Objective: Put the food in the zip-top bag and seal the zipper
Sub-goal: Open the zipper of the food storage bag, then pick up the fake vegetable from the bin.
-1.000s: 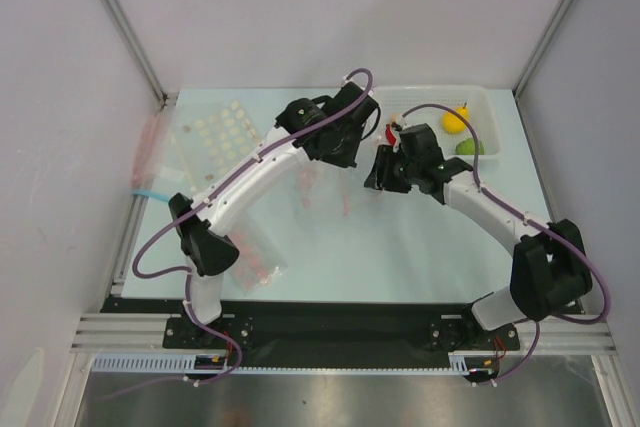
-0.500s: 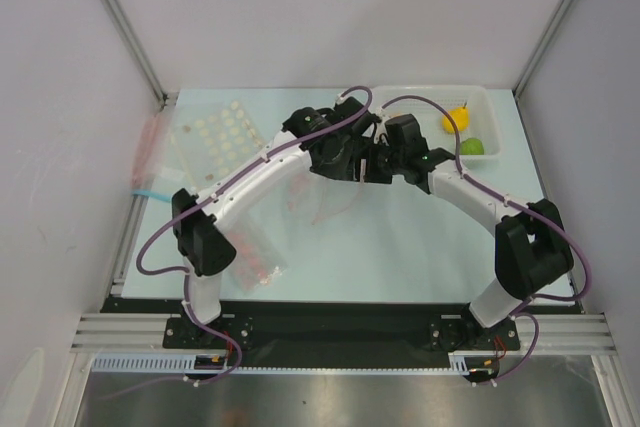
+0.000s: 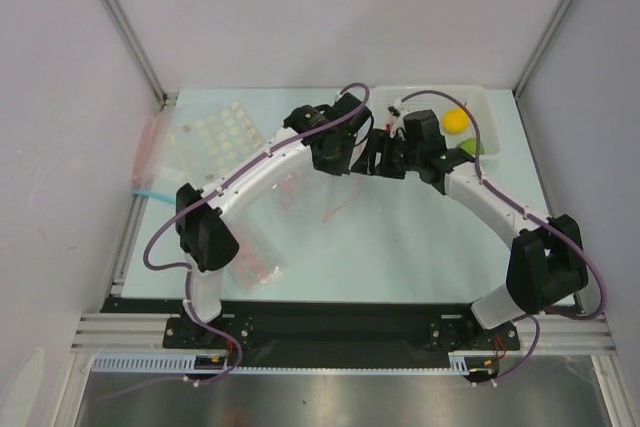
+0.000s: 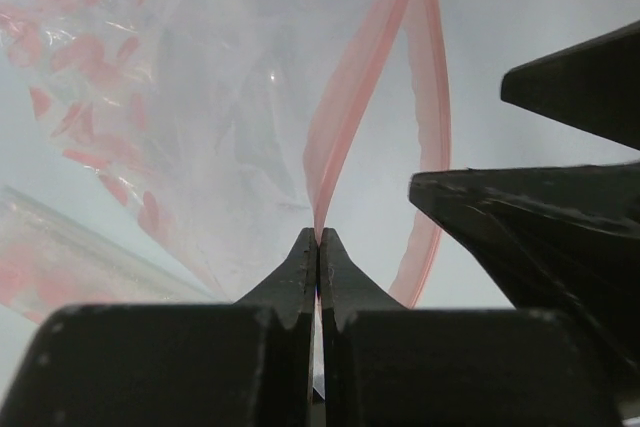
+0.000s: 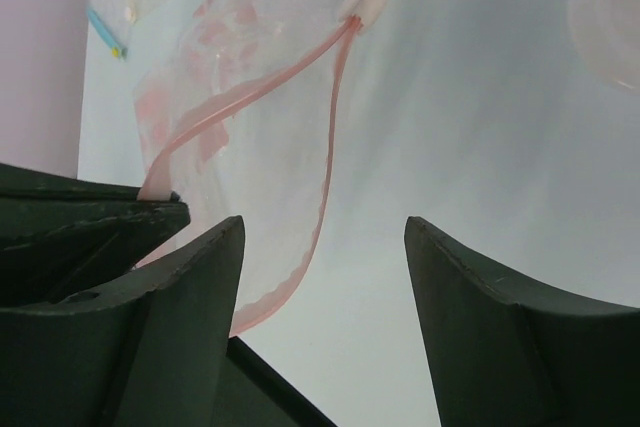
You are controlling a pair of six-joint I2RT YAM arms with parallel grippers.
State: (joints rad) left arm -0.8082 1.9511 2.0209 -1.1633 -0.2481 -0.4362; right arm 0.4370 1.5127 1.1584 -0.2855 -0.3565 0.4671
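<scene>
The zip-top bag [image 4: 190, 137] is being held mid-table, its zipper [image 4: 345, 117] pinched tight by the left gripper [image 4: 318, 247]. At its 3 o'clock the right gripper [image 5: 322, 227] is gaping wide, empty. Loading seems to be in hand; the next move is likely fetching the yellow fruit [image 3: 455, 120] from the tray [image 3: 493, 117] at 1 o'clock.

On the worktop [image 3: 420, 237], a bin [image 3: 440, 91] sits at the back right. In it lie the pear-like fruit [image 3: 455, 120] and, nearer the arms, the round fruit [image 3: 474, 147]. A packet of round pieces [image 3: 215, 132] lies at the back left, and a second packet [image 3: 255, 262] lies beside the left arm's base. The zip-top bag [image 4: 220, 117] lies mid-worktop, left of the bin. Above it the left pincer [image 4: 318, 237] pinches the zipper [image 4: 350, 97]. The right pincer [image 5: 322, 232] is just to its right, fingers apart.
</scene>
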